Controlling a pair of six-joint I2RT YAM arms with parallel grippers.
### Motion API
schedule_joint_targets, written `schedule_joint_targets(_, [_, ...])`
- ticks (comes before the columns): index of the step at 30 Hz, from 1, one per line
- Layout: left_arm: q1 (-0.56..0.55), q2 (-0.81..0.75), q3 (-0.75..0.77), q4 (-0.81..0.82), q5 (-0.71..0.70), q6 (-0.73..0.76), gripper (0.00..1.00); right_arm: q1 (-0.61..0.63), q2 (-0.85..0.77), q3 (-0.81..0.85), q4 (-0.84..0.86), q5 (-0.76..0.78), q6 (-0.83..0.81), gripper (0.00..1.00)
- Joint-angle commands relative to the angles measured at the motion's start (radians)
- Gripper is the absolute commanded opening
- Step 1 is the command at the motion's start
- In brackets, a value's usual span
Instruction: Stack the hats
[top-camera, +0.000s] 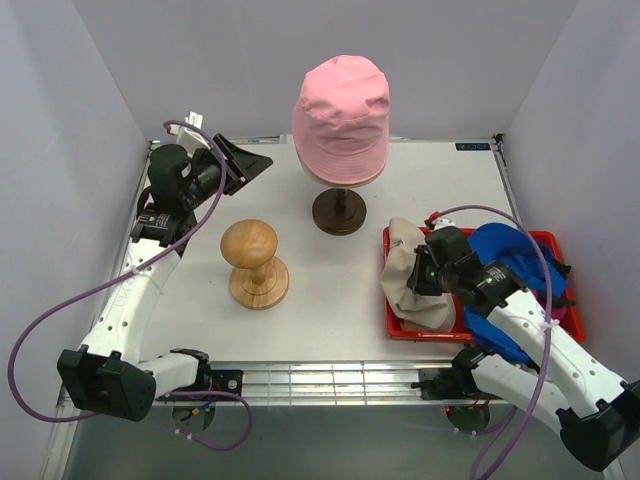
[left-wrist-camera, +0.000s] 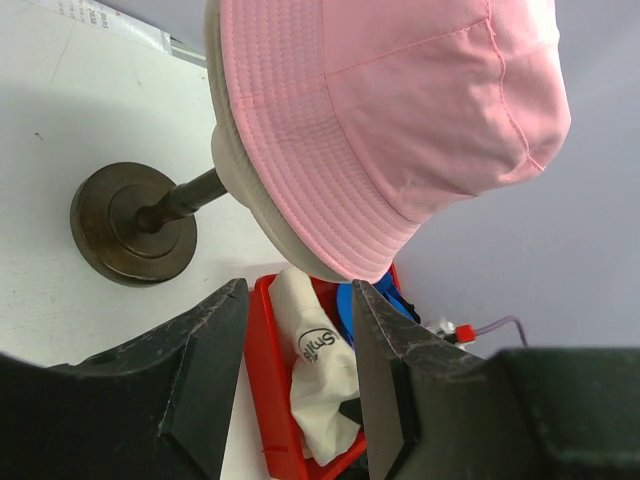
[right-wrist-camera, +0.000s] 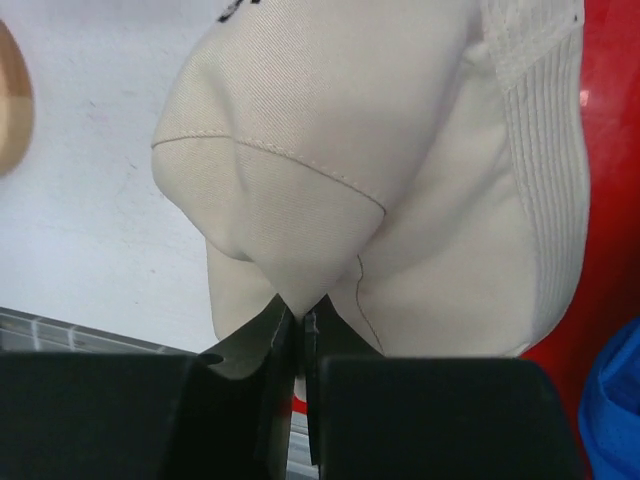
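Note:
A light pink bucket hat (top-camera: 342, 115) (left-wrist-camera: 390, 120) sits on the cream mannequin head. The beige hat (top-camera: 405, 262) (right-wrist-camera: 380, 150) lies crumpled at the left end of the red tray (top-camera: 425, 335), partly draped over its rim. My right gripper (top-camera: 418, 278) (right-wrist-camera: 300, 320) is shut on a pinched fold of the beige hat. Behind that arm, the bright blue cap (top-camera: 510, 250) (right-wrist-camera: 615, 410) fills the tray's right side. A sliver of magenta fabric (top-camera: 568, 318) shows at the tray's right edge. My left gripper (top-camera: 255, 163) (left-wrist-camera: 300, 390) hangs open and empty at the back left, facing the pink hat.
The mannequin head stands on a dark round stand (top-camera: 339, 212) (left-wrist-camera: 135, 222) at the table's back middle. A round-topped wooden hat block (top-camera: 255, 262) stands left of centre. White walls close in the table on three sides.

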Motion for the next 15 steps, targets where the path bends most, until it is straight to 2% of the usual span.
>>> schedule_joint_targets(1, [0.003,-0.024,0.017,-0.01,0.012,0.015,0.56,0.005,0.0,0.212,-0.055,0.061,-0.02,0.08])
schedule_joint_targets(15, [0.001,-0.022,0.032,0.036,0.068,-0.049,0.57,0.005,0.081,0.876,-0.235,0.046,-0.069,0.08])
